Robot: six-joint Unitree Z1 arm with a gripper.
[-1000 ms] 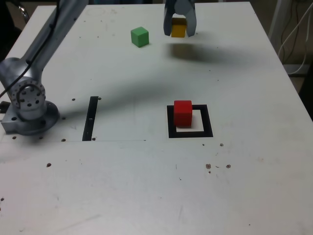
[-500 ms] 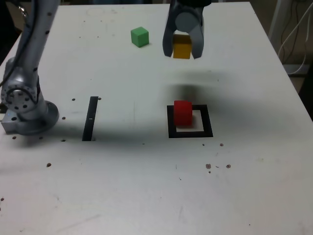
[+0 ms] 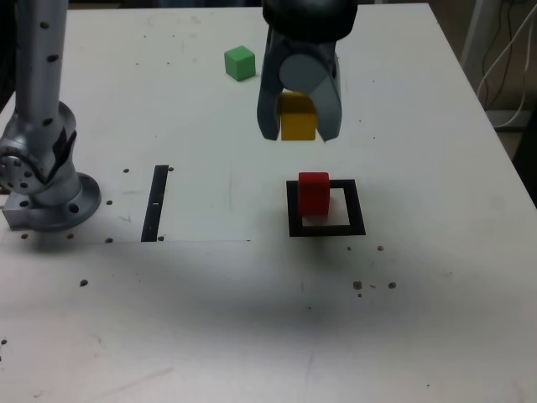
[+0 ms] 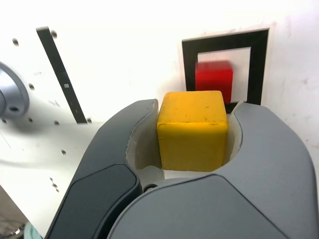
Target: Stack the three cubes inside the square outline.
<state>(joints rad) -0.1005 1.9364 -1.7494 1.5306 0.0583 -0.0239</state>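
While the solid yellow cube (image 3: 298, 117) is hanging above the white, speckled tabletop (image 3: 210, 327), the grey curved-jaw tool (image 3: 299, 126) is gripping it from two sides. In the exterior view the red cube (image 3: 314, 195) is sitting inside the flat black square outline (image 3: 357, 208), toward the left side of its frame rather than centred. The small green cube (image 3: 240, 63) is resting well apart, toward the exterior view's far edge, awaiting its turn.

The likeliest trouble is misalignment: if the tool is lowering yellow without first lining it up over red, the cube could be catching red's edge and pushing it onto the black border, or tipping off when released. Coming in too low on the approach would be knocking red aside. The yellow cube is looking slightly turned relative to the red one in the wrist view, so an uncorrected twist could be leaving a crooked base for green. Opening unevenly could also be dragging yellow sideways.
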